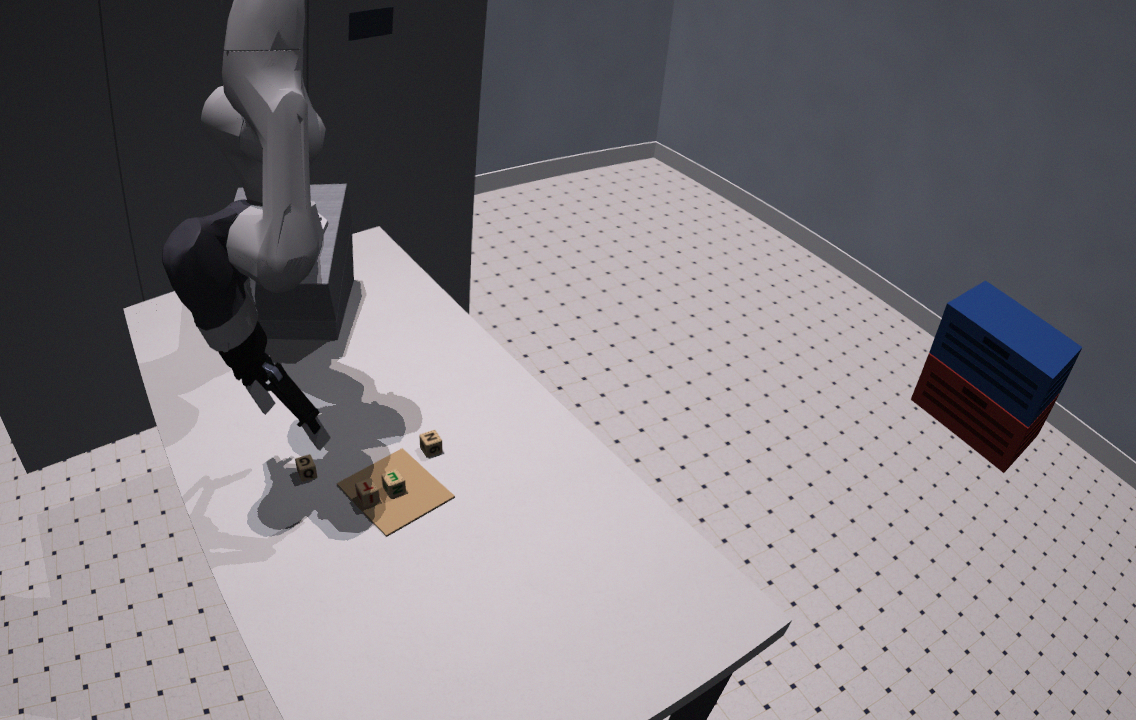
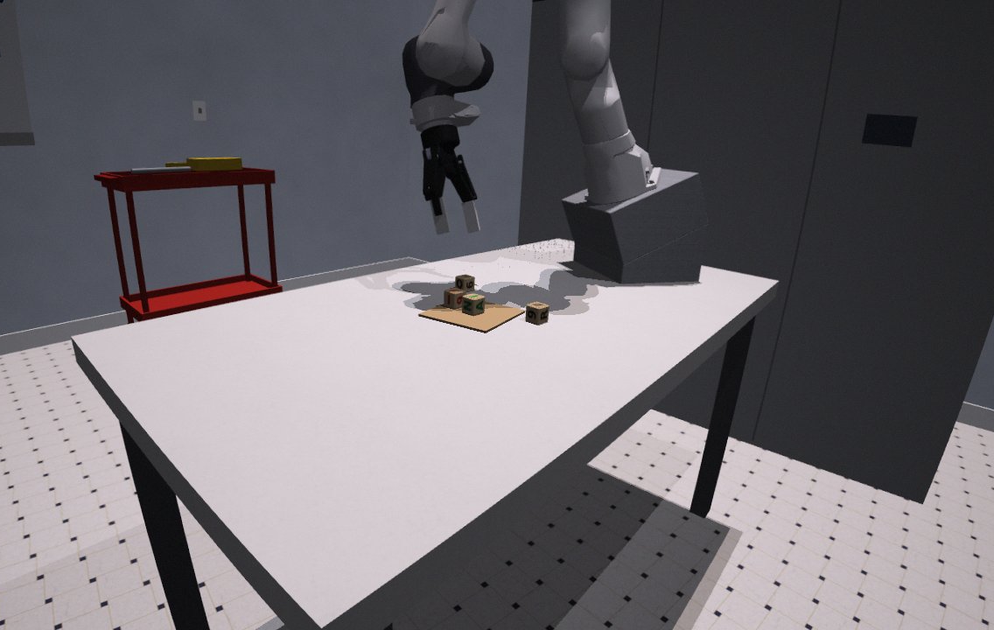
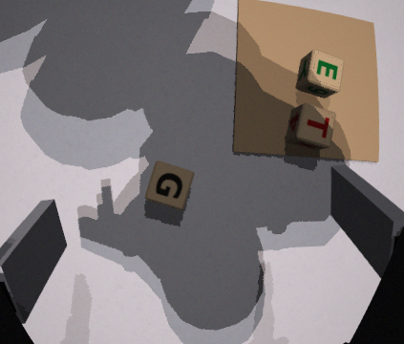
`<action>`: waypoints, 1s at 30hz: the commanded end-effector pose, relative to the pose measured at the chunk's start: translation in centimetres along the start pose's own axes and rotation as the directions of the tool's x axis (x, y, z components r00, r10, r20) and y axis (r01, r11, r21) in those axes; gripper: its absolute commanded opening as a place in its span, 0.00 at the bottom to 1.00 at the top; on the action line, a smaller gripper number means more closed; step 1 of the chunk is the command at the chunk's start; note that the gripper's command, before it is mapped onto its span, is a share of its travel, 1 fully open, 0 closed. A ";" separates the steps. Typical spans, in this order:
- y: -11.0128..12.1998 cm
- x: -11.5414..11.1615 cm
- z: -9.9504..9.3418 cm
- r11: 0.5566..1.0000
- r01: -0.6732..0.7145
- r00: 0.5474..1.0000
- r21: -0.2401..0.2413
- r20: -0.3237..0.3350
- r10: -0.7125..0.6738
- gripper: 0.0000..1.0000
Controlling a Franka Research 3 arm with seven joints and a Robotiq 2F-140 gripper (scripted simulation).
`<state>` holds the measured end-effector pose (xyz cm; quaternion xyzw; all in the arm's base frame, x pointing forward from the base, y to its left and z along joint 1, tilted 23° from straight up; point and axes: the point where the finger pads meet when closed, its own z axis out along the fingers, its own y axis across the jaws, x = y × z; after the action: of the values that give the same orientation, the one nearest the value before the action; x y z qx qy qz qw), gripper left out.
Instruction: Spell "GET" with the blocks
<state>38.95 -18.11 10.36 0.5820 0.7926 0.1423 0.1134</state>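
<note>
My gripper (image 1: 291, 420) (image 2: 458, 232) (image 3: 194, 208) is open and empty, high above the table. The block with G on top (image 1: 305, 467) (image 2: 465, 282) (image 3: 169, 185) lies off the mat, between the fingers' outlines in the wrist view but far below them. The mat (image 1: 415, 512) (image 2: 485, 322) (image 3: 356, 115) lies flat. On it stand the E block (image 1: 393, 484) (image 2: 473, 304) (image 3: 321, 73) and the T block (image 1: 367, 493) (image 2: 453, 298) (image 3: 312, 125), close side by side, T nearer the G block. The N block (image 1: 431, 443) (image 2: 536, 313) lies off the mat, outside the wrist view.
The grey robot base (image 1: 294, 304) (image 2: 641, 234) stands at the table's back end. The arm's shadow crosses the G block and part of the mat. Bare mat shows on the E block's side away from T, towards the N block.
</note>
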 end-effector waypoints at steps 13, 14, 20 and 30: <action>-0.9 0.5 0.5 0.949 -0.316 0.949 0.005 -0.009 0.316 1.00; -0.9 0.5 0.5 0.949 -0.316 0.949 0.005 -0.009 0.316 1.00; -1.0 0.5 0.6 0.941 -0.339 0.941 0.006 -0.010 0.339 1.00; -1.0 0.5 0.6 0.941 -0.339 0.941 0.006 -0.010 0.339 1.00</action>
<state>38.17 -17.96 9.50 0.7000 0.6909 0.1596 0.0849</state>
